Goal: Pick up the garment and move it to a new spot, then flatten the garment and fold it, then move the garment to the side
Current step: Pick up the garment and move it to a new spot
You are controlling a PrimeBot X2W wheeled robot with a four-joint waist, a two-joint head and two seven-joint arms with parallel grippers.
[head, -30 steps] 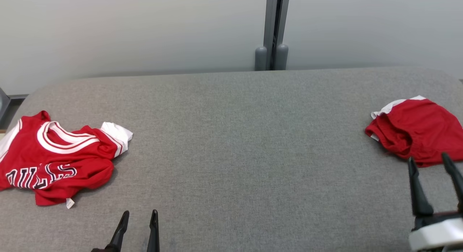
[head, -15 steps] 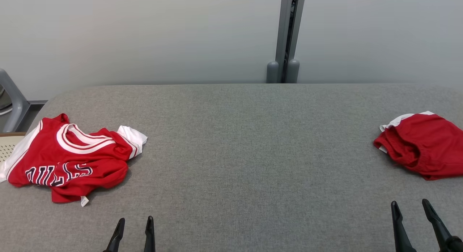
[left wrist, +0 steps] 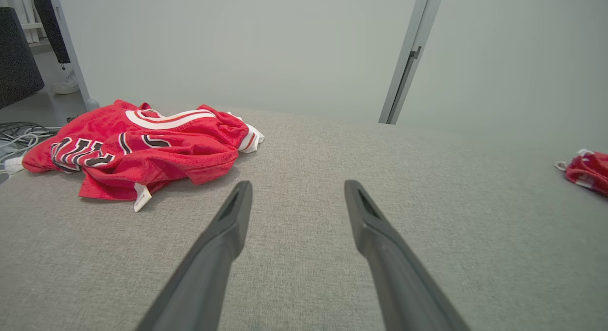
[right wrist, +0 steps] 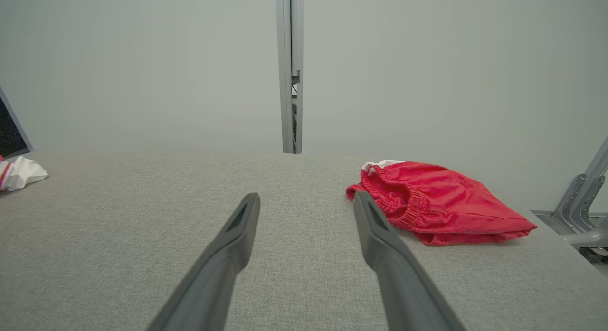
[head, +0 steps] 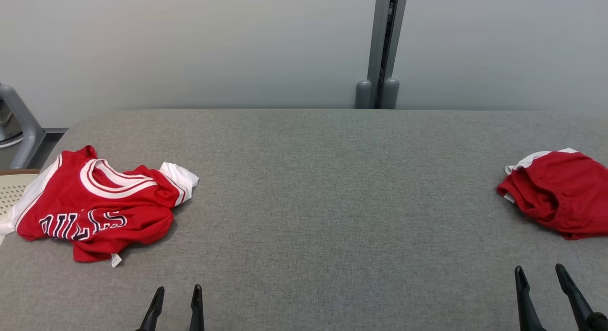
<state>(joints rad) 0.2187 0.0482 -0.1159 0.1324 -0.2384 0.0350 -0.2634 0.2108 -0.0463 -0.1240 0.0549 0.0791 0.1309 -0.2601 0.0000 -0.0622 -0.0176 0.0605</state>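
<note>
Holding: nothing; I see my left claw [head: 178, 288] and right claw [head: 539, 267] both spread wide over the desk [head: 332, 188].
Left side: the garment [head: 99, 210] lies crumpled ahead and left of my left claw, apart from it.
Right side: a red cloth [head: 555, 198] sits ahead of my right claw.

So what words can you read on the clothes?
"BULLS": black, white-edged letters on the red jersey; the first letter is creased.
White hem tag: too small to read.
Red shorts: no writing shows.
</note>
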